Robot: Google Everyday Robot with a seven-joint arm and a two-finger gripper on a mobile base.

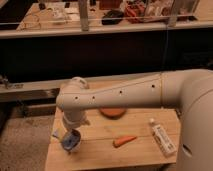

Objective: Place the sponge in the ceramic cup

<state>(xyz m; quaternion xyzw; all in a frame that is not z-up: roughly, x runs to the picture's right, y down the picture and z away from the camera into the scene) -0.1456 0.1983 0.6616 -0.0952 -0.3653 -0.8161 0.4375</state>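
Observation:
The ceramic cup (pixel 70 142), small, round and blue with a whitish rim, stands on the wooden table (pixel 100 152) near its left edge. My gripper (pixel 70 134) hangs from the white arm's wrist (pixel 75 102) straight down over the cup, reaching its rim and covering part of it. I cannot make out the sponge; it is hidden behind the gripper or inside the cup. The thick white arm (pixel 135 92) runs across from the right.
A flat orange disc (pixel 112 112) lies at the table's back middle, partly under the arm. An orange carrot (pixel 124 141) lies right of the cup. A white tube (pixel 162 138) rests near the right edge. A dark shelf unit stands behind.

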